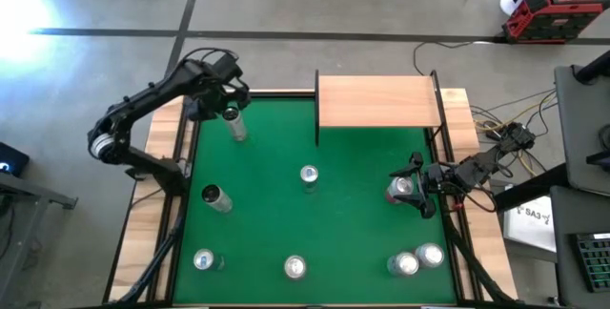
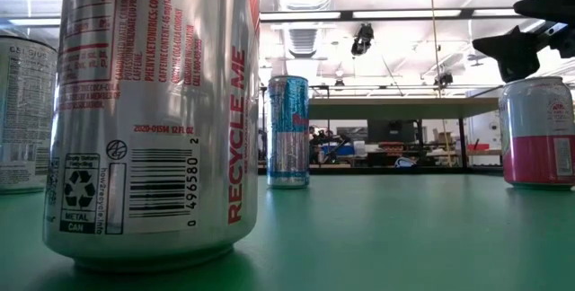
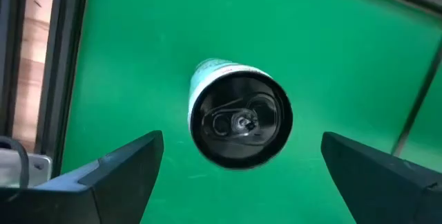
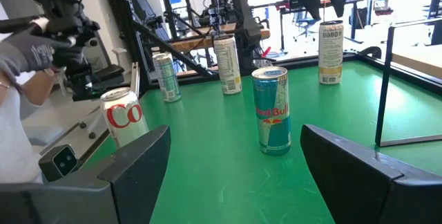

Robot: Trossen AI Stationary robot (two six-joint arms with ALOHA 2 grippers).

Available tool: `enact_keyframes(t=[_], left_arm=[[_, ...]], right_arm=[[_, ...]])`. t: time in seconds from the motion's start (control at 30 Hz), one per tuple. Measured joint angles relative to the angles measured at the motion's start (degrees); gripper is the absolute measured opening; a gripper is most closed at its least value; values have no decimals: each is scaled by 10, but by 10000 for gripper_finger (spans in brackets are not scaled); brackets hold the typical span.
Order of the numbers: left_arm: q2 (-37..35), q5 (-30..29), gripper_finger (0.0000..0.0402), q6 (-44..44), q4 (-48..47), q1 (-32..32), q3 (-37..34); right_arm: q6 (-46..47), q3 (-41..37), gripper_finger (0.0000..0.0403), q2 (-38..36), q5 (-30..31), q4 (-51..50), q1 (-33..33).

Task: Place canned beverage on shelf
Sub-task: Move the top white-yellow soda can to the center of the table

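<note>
- Low view: we are seeing a big silver can (image 2: 157, 116) nearest, with a slim blue can (image 2: 288, 131) farther back.
- We are holding our right gripper (image 1: 412, 192), fingers apart, over a red-and-white can (image 2: 537, 132).
- We are hovering our left gripper (image 1: 225, 105), fingers wide apart, above a tall can (image 3: 239, 113).
- Farthest, the shelf (image 1: 378, 101) is sitting at the table's back edge.

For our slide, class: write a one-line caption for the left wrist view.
Left gripper hangs open above an upright can on the green tabletop.

Grey concrete floor (image 1: 286, 4), ceiling striplights (image 2: 409, 13)
</note>
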Motion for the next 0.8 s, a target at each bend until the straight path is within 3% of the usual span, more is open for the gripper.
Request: enact_keyframes(t=[0.8], left_arm=[[66,-3,377,14,-15,0,-1]], right_arm=[[0,0,315,0,0,0,0]])
